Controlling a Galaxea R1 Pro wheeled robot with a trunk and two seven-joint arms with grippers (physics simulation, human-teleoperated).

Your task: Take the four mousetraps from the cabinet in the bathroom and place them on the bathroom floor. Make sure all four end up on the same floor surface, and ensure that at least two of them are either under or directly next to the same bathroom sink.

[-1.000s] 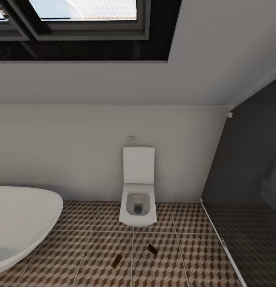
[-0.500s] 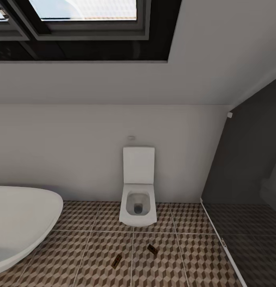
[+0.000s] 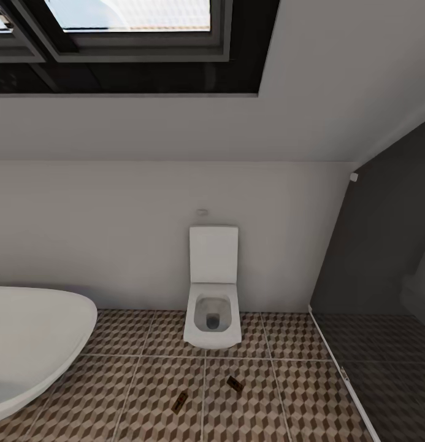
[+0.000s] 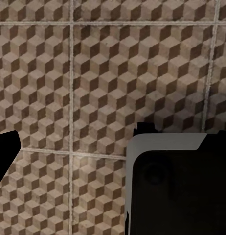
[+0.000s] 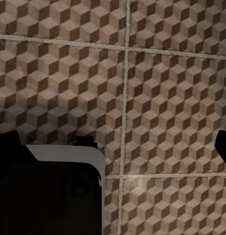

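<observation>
Two mousetraps lie flat on the cube-patterned bathroom floor (image 3: 145, 380) in front of the toilet, one (image 3: 179, 402) left of the other (image 3: 235, 384), about a tile apart. My left gripper (image 4: 113, 147) hangs over bare tiles; one dark fingertip (image 4: 4, 154) shows at the picture's edge, and nothing is between the fingers. My right gripper (image 5: 113, 142) also points down at bare tiles, its fingertips (image 5: 5, 142) wide apart and empty. The cabinet and the sink are out of view.
A white toilet (image 3: 213, 307) stands against the far wall. A white oval bathtub (image 3: 34, 344) fills the near left. A dark glass shower partition (image 3: 371, 276) with a floor rail (image 3: 341, 374) closes the right. Part of my own body (image 4: 176, 191) shows beneath each wrist.
</observation>
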